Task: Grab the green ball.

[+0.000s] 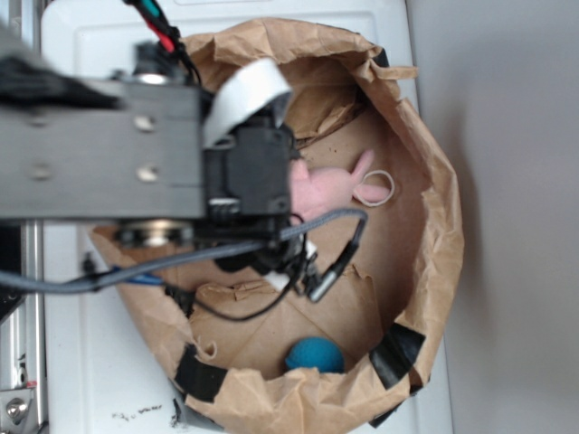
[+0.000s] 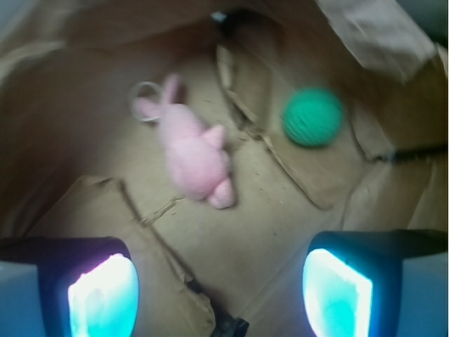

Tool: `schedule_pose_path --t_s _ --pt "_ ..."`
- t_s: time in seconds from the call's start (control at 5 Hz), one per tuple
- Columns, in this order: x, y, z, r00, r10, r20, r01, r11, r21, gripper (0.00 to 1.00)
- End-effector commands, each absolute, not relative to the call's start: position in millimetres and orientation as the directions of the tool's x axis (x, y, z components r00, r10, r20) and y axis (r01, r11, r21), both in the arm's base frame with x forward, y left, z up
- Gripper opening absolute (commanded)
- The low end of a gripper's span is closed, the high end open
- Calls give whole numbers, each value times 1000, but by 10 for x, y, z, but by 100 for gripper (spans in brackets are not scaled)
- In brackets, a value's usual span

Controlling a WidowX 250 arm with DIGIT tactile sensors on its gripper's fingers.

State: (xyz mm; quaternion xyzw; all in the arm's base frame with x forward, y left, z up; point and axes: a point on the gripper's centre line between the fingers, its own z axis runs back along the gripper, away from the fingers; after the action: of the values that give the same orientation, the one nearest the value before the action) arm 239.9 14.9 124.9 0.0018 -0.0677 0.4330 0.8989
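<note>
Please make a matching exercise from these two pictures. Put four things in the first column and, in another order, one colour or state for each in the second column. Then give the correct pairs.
Column 1
1. green ball
2. plush rabbit
3. tape
4. gripper

Column 2
A. pink, lying on the bag floor
B. open, holding nothing
C. black, stuck to the rim of the bag
D. seen in the wrist view, right of the rabbit

Pairs: 1-D, 2-A, 3-C, 4-B
</note>
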Motion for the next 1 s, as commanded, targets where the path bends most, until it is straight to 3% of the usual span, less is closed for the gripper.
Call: schedule_pose_path --t_s 0.0,0.2,0.4,0.8 --pt "2435 265 1372 576 803 151 -800 592 -94 100" --pt "2435 265 1372 576 803 151 -800 592 -94 100" --pt "2378 411 1191 441 883 160 -878 462 -127 100" --pt "2653 581 891 288 940 183 -944 311 -111 100"
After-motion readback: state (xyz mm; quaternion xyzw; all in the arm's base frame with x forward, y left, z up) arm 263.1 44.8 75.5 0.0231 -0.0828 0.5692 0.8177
